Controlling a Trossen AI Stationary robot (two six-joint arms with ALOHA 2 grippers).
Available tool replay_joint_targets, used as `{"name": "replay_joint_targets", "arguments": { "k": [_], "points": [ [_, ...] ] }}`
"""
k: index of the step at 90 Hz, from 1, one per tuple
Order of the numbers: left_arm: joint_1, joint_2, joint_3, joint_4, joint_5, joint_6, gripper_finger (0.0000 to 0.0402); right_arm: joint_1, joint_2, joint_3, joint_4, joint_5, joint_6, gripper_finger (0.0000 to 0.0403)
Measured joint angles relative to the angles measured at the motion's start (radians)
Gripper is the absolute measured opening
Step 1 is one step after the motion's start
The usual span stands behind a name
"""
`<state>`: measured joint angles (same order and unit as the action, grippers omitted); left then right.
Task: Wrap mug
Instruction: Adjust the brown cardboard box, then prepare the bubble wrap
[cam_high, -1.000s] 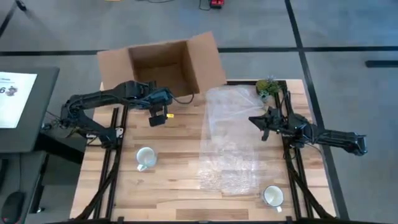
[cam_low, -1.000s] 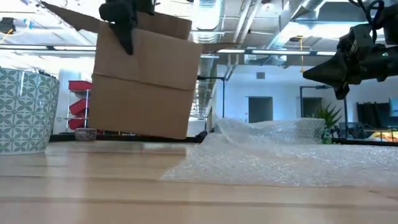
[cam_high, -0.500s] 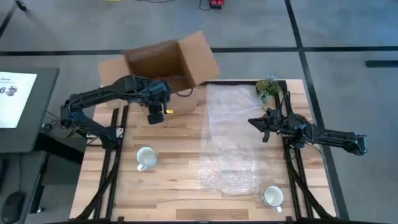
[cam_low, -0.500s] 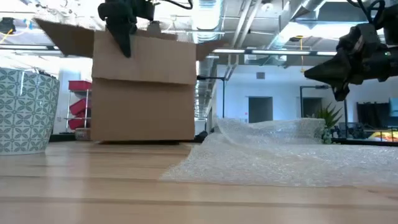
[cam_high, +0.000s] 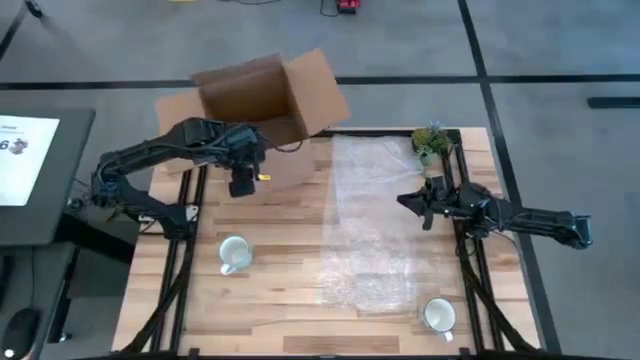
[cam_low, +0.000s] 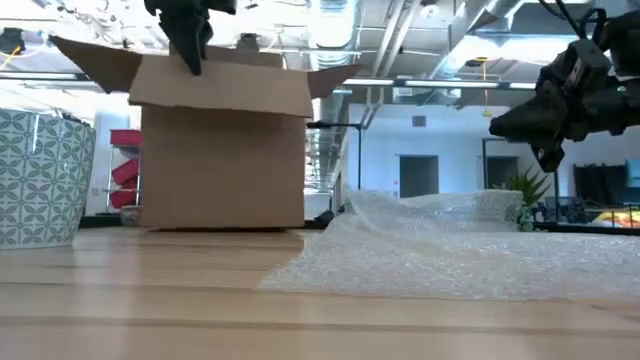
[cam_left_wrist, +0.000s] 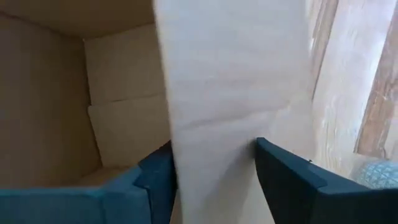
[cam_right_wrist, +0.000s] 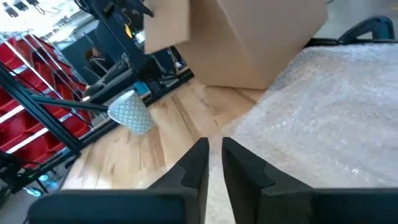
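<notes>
An open brown cardboard box stands at the table's far left, and my left gripper is open around its near flap. A sheet of bubble wrap lies flat on the table right of centre. A patterned mug stands left of the sheet and shows large in the low view. A second mug stands near the front right corner. My right gripper hovers above the sheet's right edge, shut but for a narrow slit and holding nothing. My left gripper has the box's near flap between its two parted fingers, not pinched, one finger inside the box and one outside. The fingers come from above, pointing down. The box stands upright with its bottom flat on the table.
A small potted plant stands at the far right corner beside the sheet. The box's flaps spread outward at its top. Bare wood lies between the patterned mug and the sheet and along the front edge.
My left gripper has gone up a little and toward the table's left edge, having let go of the box. The box, tilted with one bottom edge raised a second ago, has turned about and now sits flat and upright, farther left. My right gripper has kept still.
</notes>
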<state>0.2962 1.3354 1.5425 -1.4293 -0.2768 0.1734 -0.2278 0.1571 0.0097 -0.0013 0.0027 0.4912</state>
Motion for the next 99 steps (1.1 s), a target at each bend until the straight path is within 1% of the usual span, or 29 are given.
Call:
{"name": "replay_joint_targets", "arguments": {
  "k": [14,24,40,49,57,63,69,77,83,91,99],
  "points": [
    [-0.009,-0.06,0.0,0.063,-0.003,-0.027,0.0182,-0.011,0.042,0.0,0.005,0.003,-0.032,0.007],
    [-0.031,-0.108,0.0,0.184,-0.002,-0.057,0.0182,-0.011,0.073,0.0,0.016,0.033,-0.058,0.0075],
    [-0.092,-0.172,0.0,0.329,0.005,-0.078,0.0182,-0.003,0.125,0.0,0.039,0.054,-0.083,0.0077],
    [-0.145,-0.199,0.0,0.409,0.011,-0.095,0.0182,0.035,0.153,0.007,0.053,0.051,-0.118,0.0077],
    [-0.217,-0.211,0.0,0.491,0.048,-0.101,0.0182,0.118,0.182,0.026,0.12,-0.002,-0.181,0.0077],
    [-0.286,-0.212,0.0,0.538,0.073,-0.106,0.0182,0.195,0.205,0.048,0.174,0.008,-0.237,0.0077],
    [-0.363,-0.203,-0.001,0.563,0.082,-0.108,0.0182,0.276,0.235,0.08,0.2,0.065,-0.291,0.0077],
    [-0.464,-0.178,-0.01,0.572,0.082,-0.14,0.0182,0.383,0.286,0.131,0.191,0.155,-0.349,0.0073],
    [-0.535,-0.15,-0.026,0.581,0.08,-0.208,0.0182,0.466,0.341,0.175,0.199,0.206,-0.369,0.0069],
    [-0.62,-0.103,-0.053,0.581,0.076,-0.296,0.0182,0.581,0.418,0.226,0.219,0.245,-0.4,0.0061],
    [-0.709,-0.042,-0.075,0.575,0.059,-0.373,0.0182,0.697,0.517,0.282,0.238,0.333,-0.45,0.0049]
  ]
}}
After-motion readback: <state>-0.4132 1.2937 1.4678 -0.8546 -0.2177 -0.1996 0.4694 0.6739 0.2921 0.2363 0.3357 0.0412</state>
